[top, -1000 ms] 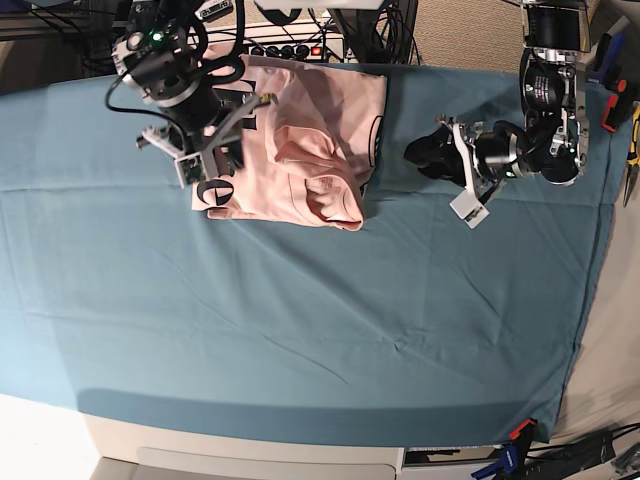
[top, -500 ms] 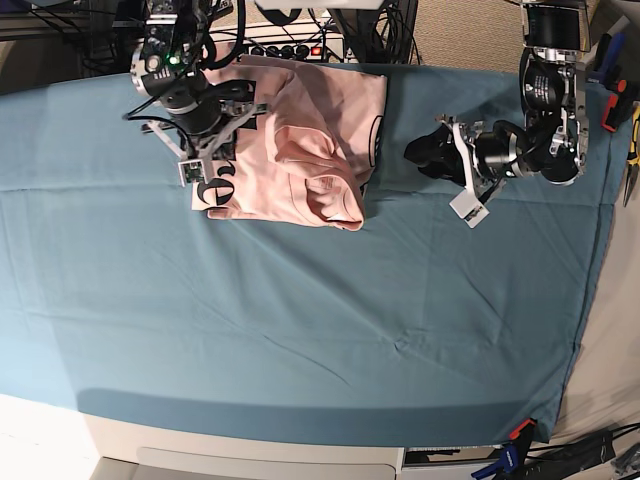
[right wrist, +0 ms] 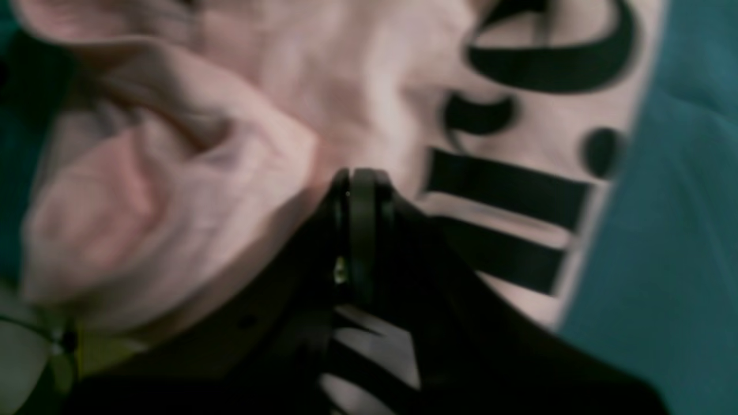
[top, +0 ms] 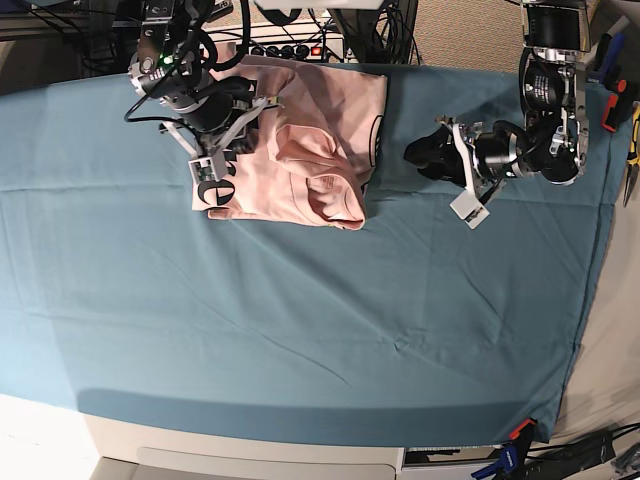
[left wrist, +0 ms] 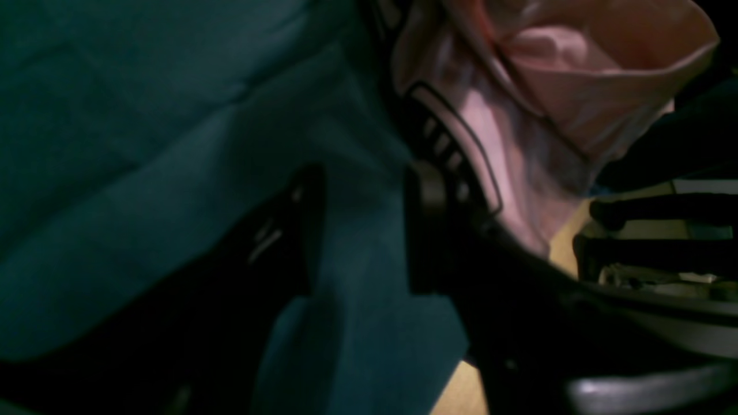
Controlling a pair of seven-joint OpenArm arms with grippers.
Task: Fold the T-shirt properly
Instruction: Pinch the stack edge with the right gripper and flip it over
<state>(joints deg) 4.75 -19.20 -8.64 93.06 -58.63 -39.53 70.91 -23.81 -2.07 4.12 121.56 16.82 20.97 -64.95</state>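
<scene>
Fingers of the right gripper are pressing together with nothing pinched between them, hanging just over the lettered edge of the T-shirt. Over the last second this arm has been coming down toward the shirt's lettered edge, and the last sliver of gap between its fingers has been closing; that is looking like an approach to the shirt, not a pull-back after a fold.

Further out, the pink shirt is lying as a compact bundle at the far left of the desk, black letters showing along its left edge, a rumpled lobe bulging at the near-right corner, so some smoothing is probably remaining.

Well apart on the other side, the left gripper is resting with its fingers apart over the teal cloth, unmoved and holding nothing.

Both wrist views are coming through dark and blurred, and the right arm is hiding the shirt's upper-left corner in the base view.
</scene>
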